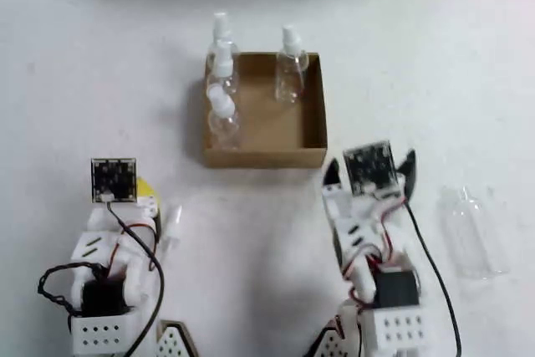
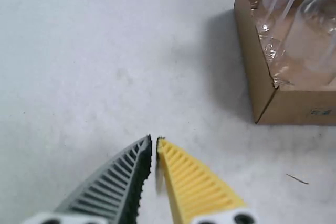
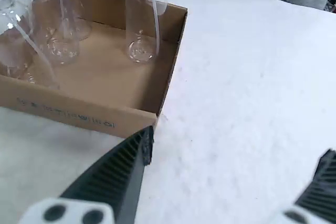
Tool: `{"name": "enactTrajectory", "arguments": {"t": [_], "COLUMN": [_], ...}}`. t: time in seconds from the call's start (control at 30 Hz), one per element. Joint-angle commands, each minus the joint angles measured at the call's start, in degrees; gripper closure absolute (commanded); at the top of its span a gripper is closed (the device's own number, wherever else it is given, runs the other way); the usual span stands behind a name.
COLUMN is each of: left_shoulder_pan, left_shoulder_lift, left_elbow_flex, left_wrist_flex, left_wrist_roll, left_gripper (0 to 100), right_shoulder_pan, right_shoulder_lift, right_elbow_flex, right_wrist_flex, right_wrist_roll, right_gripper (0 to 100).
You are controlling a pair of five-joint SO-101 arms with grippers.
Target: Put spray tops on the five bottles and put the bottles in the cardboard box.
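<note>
1. The white table [image 1: 100, 64] has wide bare stretches to the left of the box and to the right of it, and a narrower bare strip between the box and the two arms.
2. The left arm [image 1: 109, 248] sits folded low at the near left of the table, well short of the box. The left gripper [image 2: 155, 142] points at bare tabletop with its grey and yellow fingers [image 2: 194, 182] drawn together until the tips all but meet, and nothing is caught between them.
3. The right arm [image 1: 372, 240] reaches farther forward, its wrist just short of the box's near right corner. The right gripper [image 3: 236, 148] is spread wide, its black fingers [image 3: 121, 171] far apart, and it grips nothing.
4. The cardboard box [image 1: 266, 156] stands open-topped at the middle of the table, with low walls and a brown floor.
5. Four clear bottles [image 1: 290, 68] stand upright inside the box, each with a white spray top [image 1: 221, 22]. Three stand in a row along its left wall and one stands at the far right.
6. A fifth bottle [image 1: 470, 236], clear and bare at the neck, lies on its side on the table to the right of the right arm.
7. A small white piece [image 1: 173, 225], seemingly a loose spray top, lies just beside the left arm.
</note>
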Motion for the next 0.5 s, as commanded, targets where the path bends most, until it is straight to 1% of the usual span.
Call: {"name": "enactTrajectory", "arguments": {"t": [0.0, 0.07, 0.13, 0.23, 0.37, 0.47], "left_shoulder_pan": [0.13, 0.13, 0.13, 0.13, 0.13, 0.13], "left_shoulder_lift": [-0.57, -0.57, -0.57, -0.57, -0.57, -0.57], "left_elbow_flex": [-0.09, -0.09, -0.09, -0.09, -0.09, -0.09], "left_wrist_flex": [-1.58, -1.41, -0.62, -0.44, -0.35, -0.35], "left_wrist_roll": [-0.44, -0.44, -0.44, -0.44, -0.44, -0.44], "left_gripper": [98, 98, 98, 98, 98, 98], "right_shoulder_pan": [4.44, 9.80, 16.22, 23.78, 35.56, 42.95], "right_shoulder_lift": [-10.59, -8.66, -5.85, -2.86, 0.40, 3.38], "right_elbow_flex": [-1.05, -2.81, -3.96, -5.19, -6.68, -9.41], "right_wrist_flex": [11.56, 13.58, 12.35, 11.74, 13.93, 18.15], "right_wrist_roll": [5.10, 6.24, 7.30, 10.99, 22.24, 30.77], "right_gripper": [59.1, 59.1, 59.1, 59.1, 59.1, 59.1]}}
